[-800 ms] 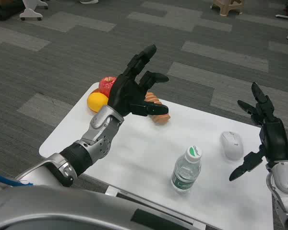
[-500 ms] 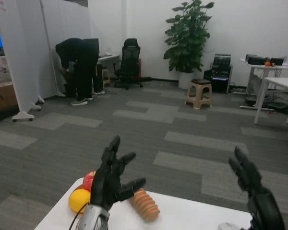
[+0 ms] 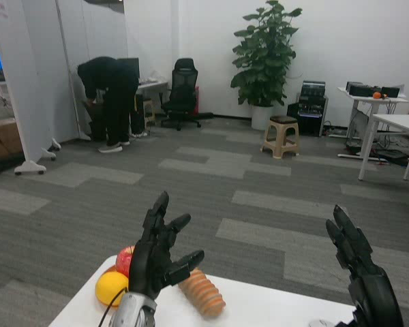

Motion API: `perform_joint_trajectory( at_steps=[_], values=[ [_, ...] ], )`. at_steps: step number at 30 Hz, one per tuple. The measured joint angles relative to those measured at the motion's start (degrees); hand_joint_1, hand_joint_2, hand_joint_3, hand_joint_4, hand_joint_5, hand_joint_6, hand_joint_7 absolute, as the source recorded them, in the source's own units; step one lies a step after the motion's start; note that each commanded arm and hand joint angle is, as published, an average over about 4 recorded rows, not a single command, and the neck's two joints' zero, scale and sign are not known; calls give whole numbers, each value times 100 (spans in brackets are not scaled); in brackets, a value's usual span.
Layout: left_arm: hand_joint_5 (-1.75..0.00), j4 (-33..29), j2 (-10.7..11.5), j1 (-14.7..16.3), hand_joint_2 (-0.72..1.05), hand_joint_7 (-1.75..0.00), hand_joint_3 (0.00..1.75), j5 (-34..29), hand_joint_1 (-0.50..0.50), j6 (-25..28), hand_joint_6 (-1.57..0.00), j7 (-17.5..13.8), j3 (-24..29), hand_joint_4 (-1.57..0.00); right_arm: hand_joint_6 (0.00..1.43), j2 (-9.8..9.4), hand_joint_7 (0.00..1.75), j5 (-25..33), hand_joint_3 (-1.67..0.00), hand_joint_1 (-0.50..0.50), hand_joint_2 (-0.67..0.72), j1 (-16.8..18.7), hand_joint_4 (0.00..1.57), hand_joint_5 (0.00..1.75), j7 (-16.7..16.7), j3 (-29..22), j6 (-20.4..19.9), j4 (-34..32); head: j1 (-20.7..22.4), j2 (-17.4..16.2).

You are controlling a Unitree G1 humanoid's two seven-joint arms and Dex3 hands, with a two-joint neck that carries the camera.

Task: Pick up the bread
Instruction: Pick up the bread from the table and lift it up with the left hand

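A: Head view. Where are your hands?

B: My left hand [image 3: 158, 255] is raised over the near left part of the white table [image 3: 259, 303], fingers spread wide, holding nothing. My right hand [image 3: 365, 283] is up at the far right of the picture, fingers also apart, nothing in it.

A: And the bread?

B: The bread [image 3: 201, 291], a ribbed brown loaf, lies on the table just right of my left hand, below the thumb. Can't tell if the hand touches it; it looks apart.

A: Other stuff on the table?

B: An orange [image 3: 111, 287] and a red apple [image 3: 125, 259] at the left corner, close together, partly behind my left hand.

A: Background?

B: Grey carpet floor. A person [image 3: 110, 95] in dark clothes bends over at a desk, back left. A black office chair [image 3: 183, 92] beside that, a big potted plant [image 3: 264, 58] against the white wall, a brown stool [image 3: 281, 136] in front of it, white tables [image 3: 395, 133] at right.
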Motion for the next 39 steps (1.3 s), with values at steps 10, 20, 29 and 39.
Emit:
perform_joint_trajectory(
  at_steps=[10,20,29,39],
  values=[
    [-82,1,0,1,105,-14,26,0,50,-1,0,-89,137,0,0,0,0,1,0,-42,42,13,0,0,31,-107,1,-5,-370,-1313],
    [-103,-358,503,156,105,-14,35,21,50,956,0,-1336,366,0,0,-89,0,19,0,-45,30,240,0,0,915,-418,550,-126,-606,-2815],
    [-103,-783,740,363,105,-14,44,85,50,1957,0,-2105,595,0,0,-154,0,22,0,-46,22,310,0,0,1432,-528,904,-192,-647,-2987],
    [-113,-1202,1182,432,105,-14,52,109,50,2464,0,-2249,656,0,0,-162,0,22,0,-45,22,314,0,0,1484,-533,949,-192,-637,-3010]
  ],
)
